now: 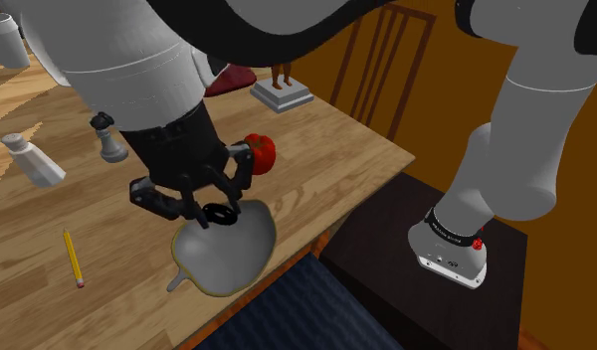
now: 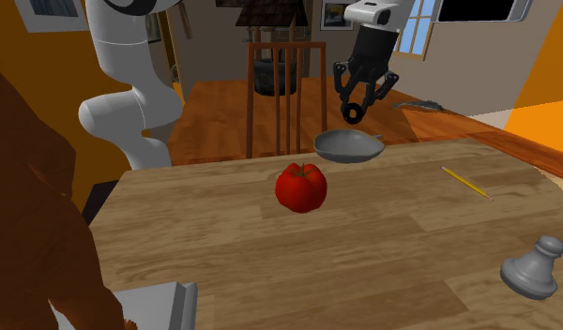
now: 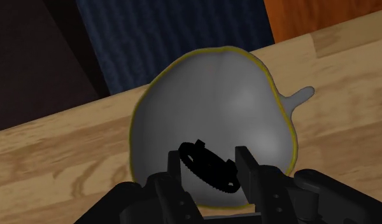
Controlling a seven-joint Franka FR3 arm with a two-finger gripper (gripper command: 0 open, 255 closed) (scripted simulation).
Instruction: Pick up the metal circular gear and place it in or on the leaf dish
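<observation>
Shoulder view takes in the wooden counter, where the white arm bends down over the edge nearest the stand. Under it lies the grey leaf dish, yellowish at the rim, its stem pointing to about seven o'clock. From the dish a red tomato sits at one o'clock and a pencil at nine o'clock, both well apart from it. The gripper hangs just above the dish's twelve o'clock end, its two fingers pinching the black gear between them. In the wrist view the gear is tilted, with the dish's hollow directly behind it. By my reading the carry is done and the placing is in hand. The next move calls for a short, straight descent toward the hollow, then parting the fingers so the gear drops flat rather than rolling to the rim. The fingers cover part of the gear, so its teeth and centre hole are hard to make out, and the arm hides part of the dish's upper edge.
</observation>
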